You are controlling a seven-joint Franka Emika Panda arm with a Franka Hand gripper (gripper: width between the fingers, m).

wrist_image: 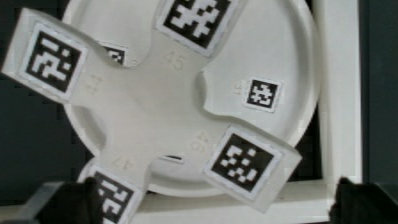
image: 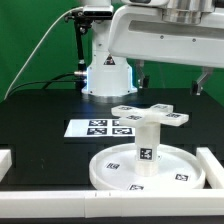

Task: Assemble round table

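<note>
Round table on the black surface [image: 40, 110]. The rimmed disc [image: 150, 166] lies flat; the cylinder leg [image: 148, 147] stands upright at its centre, long axis vertical, carrying a cross-shaped tagged base [image: 150, 114] on top. The end effector [wrist_image: 205, 205] is directly above this assembly, well clear of it, fingers [wrist_image: 365, 200] spread wide and holding nothing. The marker board [image: 100, 127] lies flat beyond the disc.

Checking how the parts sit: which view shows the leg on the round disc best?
The exterior view. There the leg stands upright on the middle of the disc, with a cross-shaped piece on top. The wrist view is filled by a tagged white plate up close; I cannot make out the leg there.
</note>
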